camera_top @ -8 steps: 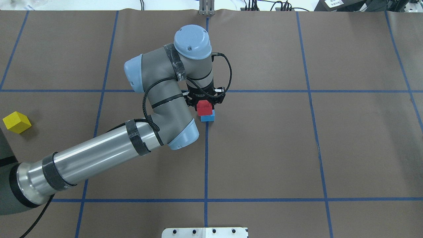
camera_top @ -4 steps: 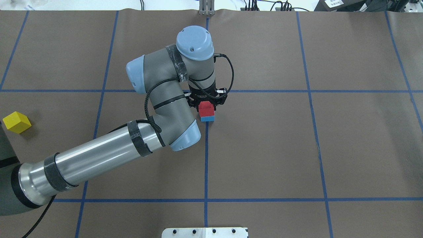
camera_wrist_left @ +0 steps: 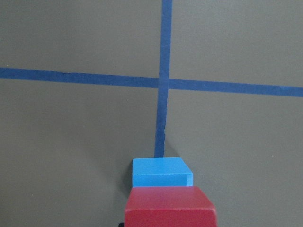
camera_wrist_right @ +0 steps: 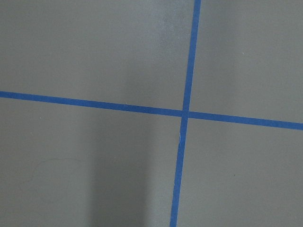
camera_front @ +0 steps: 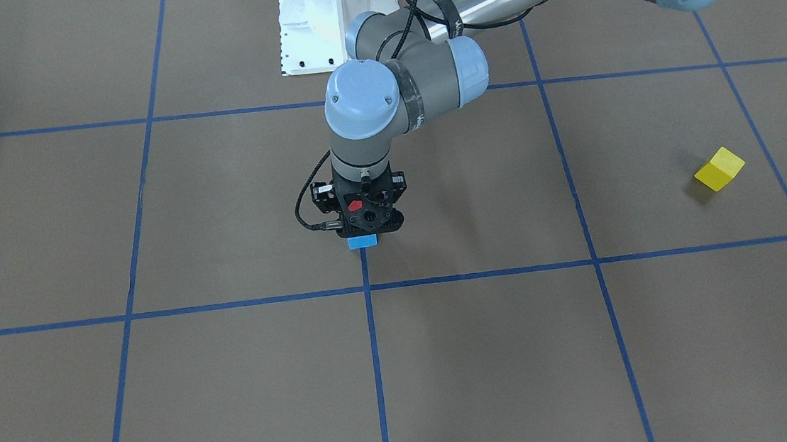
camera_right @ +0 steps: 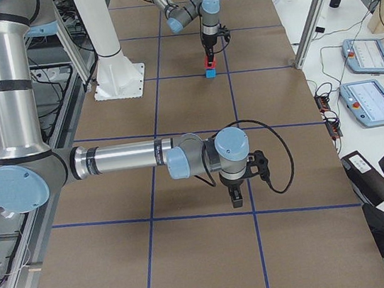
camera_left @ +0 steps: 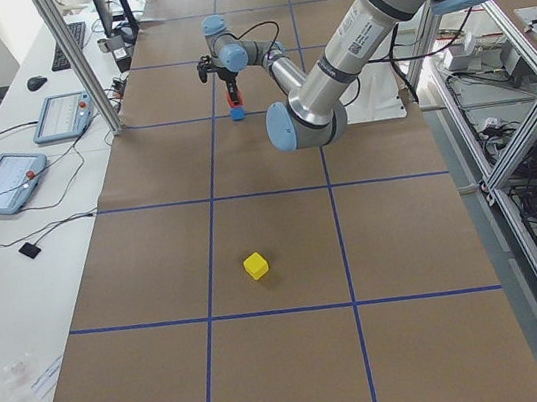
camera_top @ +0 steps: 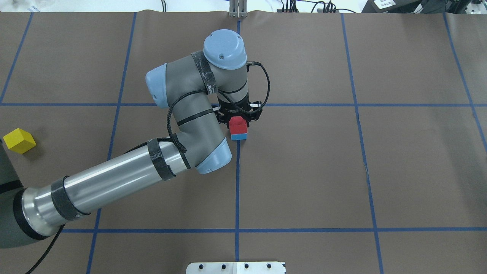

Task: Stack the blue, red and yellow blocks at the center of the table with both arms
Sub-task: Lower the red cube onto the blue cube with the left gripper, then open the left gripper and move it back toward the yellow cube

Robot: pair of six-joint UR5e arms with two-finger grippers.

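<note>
Overhead: red block (camera_top: 237,125) rests on top of blue block (camera_top: 239,136) near the centre of the surface (camera_top: 304,171), directly between the left arm's (camera_top: 190,125) jaws, which look closed on its sides. The yellow block (camera_top: 19,140) lies well apart, out by that arm's base. Left wrist: red sits over blue, touching, edges roughly in line. Exterior right: right arm (camera_right: 122,158) hangs far from every block; whether its jaws are parted or closed cannot be told.
</note>
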